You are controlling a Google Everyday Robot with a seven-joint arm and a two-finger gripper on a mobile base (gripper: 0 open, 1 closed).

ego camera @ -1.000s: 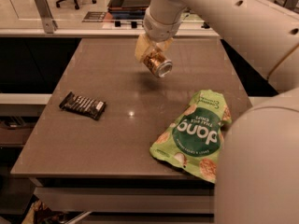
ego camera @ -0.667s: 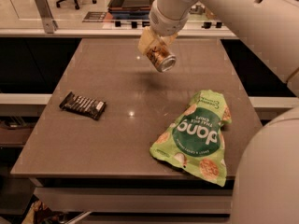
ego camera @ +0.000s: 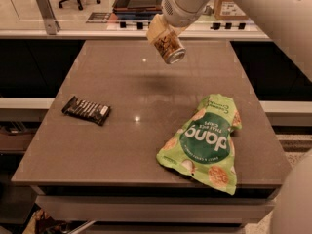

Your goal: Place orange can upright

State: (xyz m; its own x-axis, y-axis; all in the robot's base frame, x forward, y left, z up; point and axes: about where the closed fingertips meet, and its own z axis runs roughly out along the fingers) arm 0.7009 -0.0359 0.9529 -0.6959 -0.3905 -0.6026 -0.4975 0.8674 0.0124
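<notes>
orange can (ego camera: 169,48) | gold-patterned, silver end | tilted, airborne above far tabletop (ego camera: 146,96) | held in pincer (ego camera: 162,35)

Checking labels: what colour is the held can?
Small aluminium can: orange-gold pattern, silver end; camera view. Gripper grips it above brown table.

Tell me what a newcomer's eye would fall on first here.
First comes the orange can, held tilted in the air by the tool above the far part of the table, with a silver end facing down toward the camera. Next come the green chip bag, lying flat near the front right edge, and the dark candy bar wrapper at the left.
</notes>
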